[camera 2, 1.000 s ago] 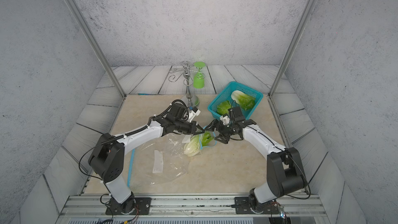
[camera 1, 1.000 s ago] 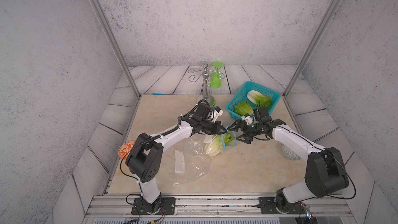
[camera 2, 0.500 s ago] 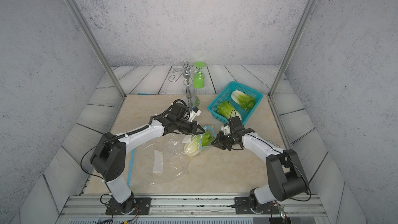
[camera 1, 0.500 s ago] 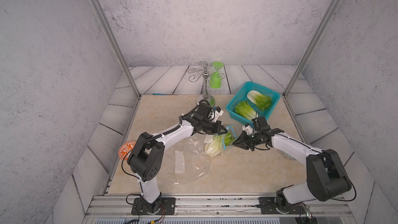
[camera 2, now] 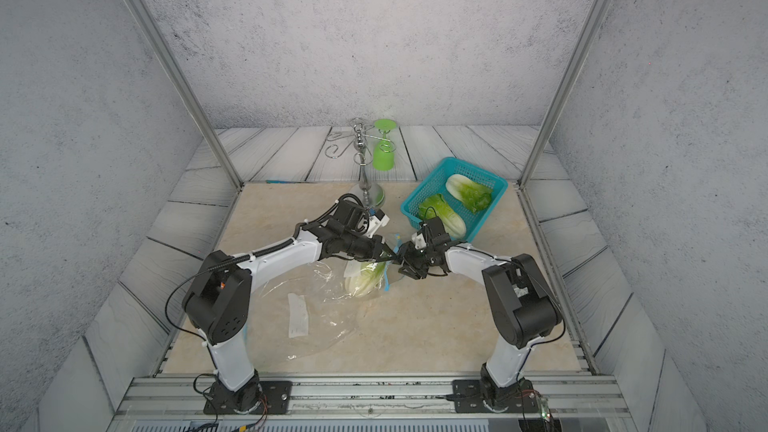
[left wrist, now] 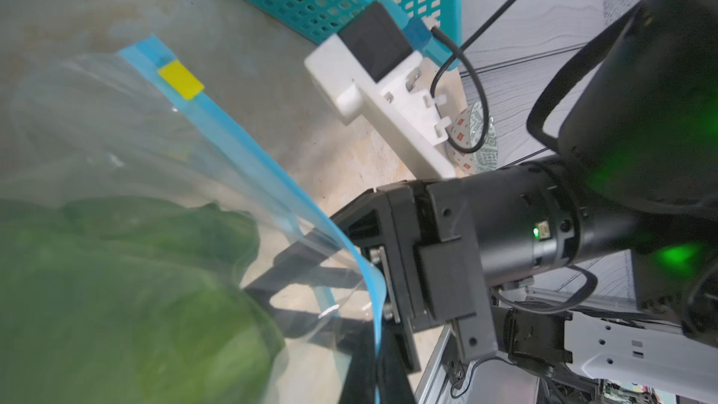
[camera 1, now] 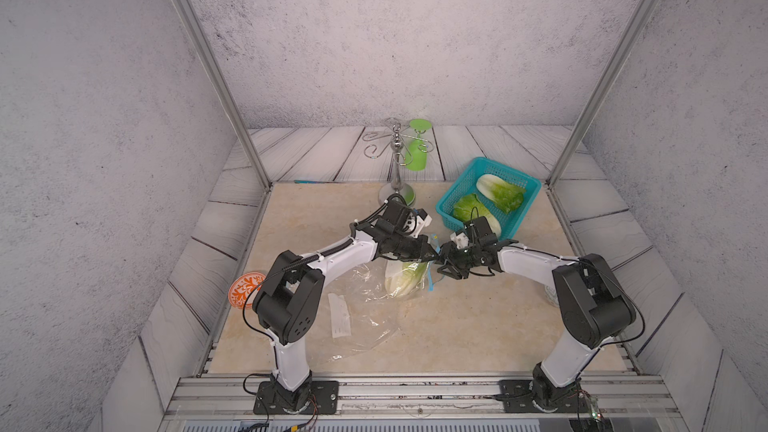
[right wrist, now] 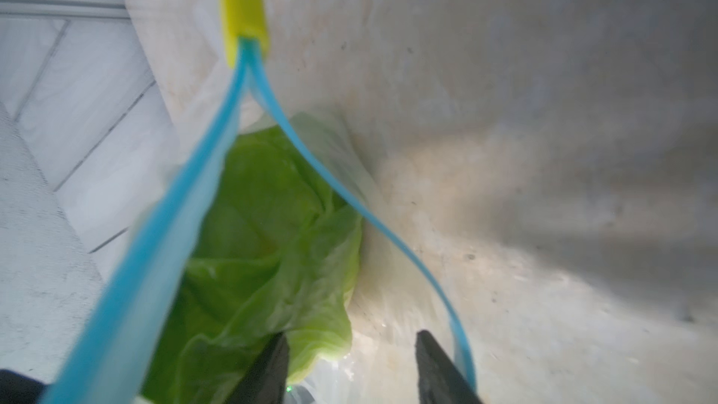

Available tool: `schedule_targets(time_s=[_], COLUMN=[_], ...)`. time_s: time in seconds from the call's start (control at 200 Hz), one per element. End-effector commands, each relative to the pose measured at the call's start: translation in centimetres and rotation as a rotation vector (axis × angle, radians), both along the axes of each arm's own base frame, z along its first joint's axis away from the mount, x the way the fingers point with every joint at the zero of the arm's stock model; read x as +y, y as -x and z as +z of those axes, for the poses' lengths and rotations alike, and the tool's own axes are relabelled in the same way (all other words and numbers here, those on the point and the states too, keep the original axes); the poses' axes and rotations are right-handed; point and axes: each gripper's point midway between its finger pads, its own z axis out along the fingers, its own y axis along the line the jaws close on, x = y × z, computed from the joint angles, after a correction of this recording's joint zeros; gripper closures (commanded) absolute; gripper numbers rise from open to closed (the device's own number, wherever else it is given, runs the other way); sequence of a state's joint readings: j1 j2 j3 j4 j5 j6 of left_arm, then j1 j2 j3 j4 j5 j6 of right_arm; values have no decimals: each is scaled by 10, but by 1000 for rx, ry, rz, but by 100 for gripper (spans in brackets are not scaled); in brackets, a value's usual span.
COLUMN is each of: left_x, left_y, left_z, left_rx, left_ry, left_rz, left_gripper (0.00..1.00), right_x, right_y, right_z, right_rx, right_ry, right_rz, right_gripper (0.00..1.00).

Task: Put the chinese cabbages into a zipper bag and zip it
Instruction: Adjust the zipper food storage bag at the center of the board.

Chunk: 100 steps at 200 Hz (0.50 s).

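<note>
One cabbage [camera 1: 401, 282] inside open zipper bag [camera 1: 361, 317], two cabbages [camera 1: 500, 193] in basket [camera 1: 454, 189]

Two arms, left arm [camera 1: 353, 257] and right arm [camera 1: 536, 261]: white moulded links between bulky black cylindrical joint housings, each on a black screwed base plate [camera 1: 324, 393]. Black corrugated cable sleeve [camera 1: 322, 255] and thin looping leads; white printed camera bracket [left wrist: 388, 99] at the wrist. Right gripper [right wrist: 351, 343]: black wedge-shaped fingers [right wrist: 435, 367], small green indicator light [left wrist: 536, 232] on its round housing.
</note>
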<state>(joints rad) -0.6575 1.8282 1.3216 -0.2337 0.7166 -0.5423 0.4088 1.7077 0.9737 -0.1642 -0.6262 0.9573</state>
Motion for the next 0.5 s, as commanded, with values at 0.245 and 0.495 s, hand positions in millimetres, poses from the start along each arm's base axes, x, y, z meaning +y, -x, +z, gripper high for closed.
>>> schedule_targets(time_s=[0.245,0.495], left_x=[7,7], left_y=[-8,-8], left_z=[16,18], left_rx=[-22,-25], left_ry=[20,22], left_rz=[19,18], left_gripper=[100,100], right_x=[-42,-17], right_y=[28,-9], right_z=[-5,-10], right_rx=[39,-2], right_ry=[160,124], right_rz=[-1,3], right_gripper=[31,38])
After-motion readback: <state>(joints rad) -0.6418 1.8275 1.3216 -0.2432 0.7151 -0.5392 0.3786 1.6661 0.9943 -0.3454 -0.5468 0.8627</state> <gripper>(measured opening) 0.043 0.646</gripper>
